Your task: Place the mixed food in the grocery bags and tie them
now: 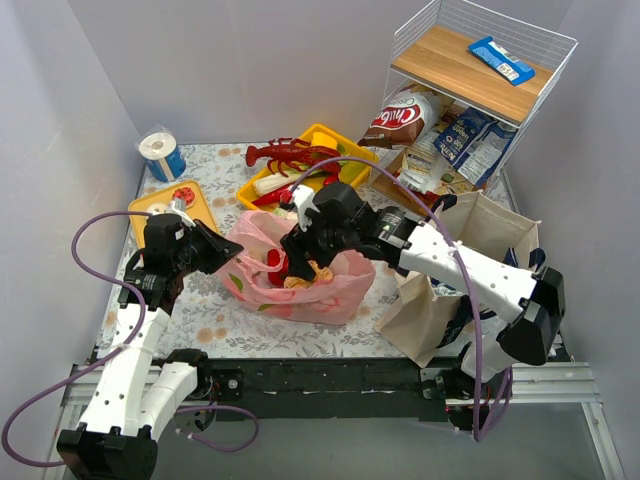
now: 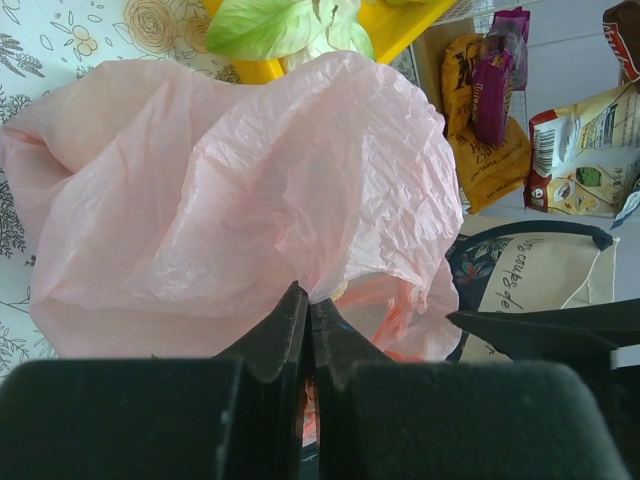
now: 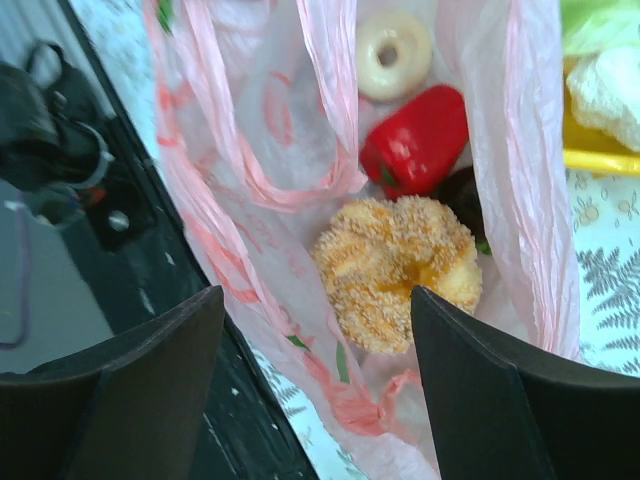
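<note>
The left gripper [image 2: 310, 312] is pressed together, pinching a fold of the pink bag [image 2: 230, 190] at its left side. The right gripper [image 3: 315, 300] is spread, holding nothing, poised over the bag's open mouth. In the bag beneath it lie a sesame bagel [image 3: 397, 270], a red pepper [image 3: 415, 140] and a white ring [image 3: 393, 53]. The bag lies just left of the canvas tote [image 1: 490, 235].

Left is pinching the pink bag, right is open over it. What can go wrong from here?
The left gripper is shut on thin film of the pink bag; a hard pull may tear it or slip off. The right gripper hangs open over the sesame bagel and red pepper; closing may catch food, not the handle loop.
</note>
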Tool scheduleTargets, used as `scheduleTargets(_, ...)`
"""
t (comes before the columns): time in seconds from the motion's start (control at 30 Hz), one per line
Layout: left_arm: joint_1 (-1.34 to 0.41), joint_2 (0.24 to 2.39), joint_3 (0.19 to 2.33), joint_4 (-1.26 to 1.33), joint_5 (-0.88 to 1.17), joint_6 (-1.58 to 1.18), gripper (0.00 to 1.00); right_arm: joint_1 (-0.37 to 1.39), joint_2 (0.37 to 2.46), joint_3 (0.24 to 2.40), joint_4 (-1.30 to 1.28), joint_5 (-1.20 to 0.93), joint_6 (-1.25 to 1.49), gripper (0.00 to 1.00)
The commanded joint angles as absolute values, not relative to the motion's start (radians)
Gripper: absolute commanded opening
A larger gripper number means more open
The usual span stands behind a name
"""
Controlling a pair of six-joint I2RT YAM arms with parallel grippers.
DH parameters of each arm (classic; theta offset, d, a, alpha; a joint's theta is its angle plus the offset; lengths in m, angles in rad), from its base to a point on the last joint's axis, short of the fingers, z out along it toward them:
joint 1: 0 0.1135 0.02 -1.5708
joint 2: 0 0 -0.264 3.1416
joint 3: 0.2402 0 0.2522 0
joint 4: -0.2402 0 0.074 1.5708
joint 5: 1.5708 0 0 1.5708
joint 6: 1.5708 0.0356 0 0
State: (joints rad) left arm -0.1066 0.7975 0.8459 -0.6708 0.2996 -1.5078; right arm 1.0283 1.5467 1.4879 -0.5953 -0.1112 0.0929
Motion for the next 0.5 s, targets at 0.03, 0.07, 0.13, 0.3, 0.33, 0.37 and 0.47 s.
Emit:
scheduleTargets(0.03,-0.101,0.788,0.861,-0.653,0.331,-1.513,0.0,0.943,1.496,1.445,-0.434,-0.307,0.237,0.81)
scheduleTargets(0.07,-0.101,0.787,0.861,-0.652,0.337,-1.511,0.0,0.936,1.5,1.431,-0.386,-0.336,0.253,0.8)
scheduleTargets(0.13,-0.101,0.781,0.854,-0.647,0.344,-1.512,0.0,0.931,1.519,1.425,-0.354,-0.35,0.296,0.78)
scheduleTargets(0.3,-0.101,0.773,0.845,-0.629,0.354,-1.523,0.0,0.923,1.56,1.369,-0.24,-0.405,0.367,0.76)
scheduleTargets(0.33,-0.101,0.77,0.841,-0.627,0.36,-1.523,0.0,0.922,1.563,1.361,-0.224,-0.414,0.376,0.75)
scheduleTargets(0.37,-0.101,0.769,0.839,-0.614,0.364,-1.525,0.0,0.92,1.568,1.356,-0.215,-0.417,0.383,0.75)
scheduleTargets(0.47,-0.101,0.759,0.833,-0.591,0.376,-1.531,0.0,0.917,1.592,1.351,-0.192,-0.416,0.385,0.75)
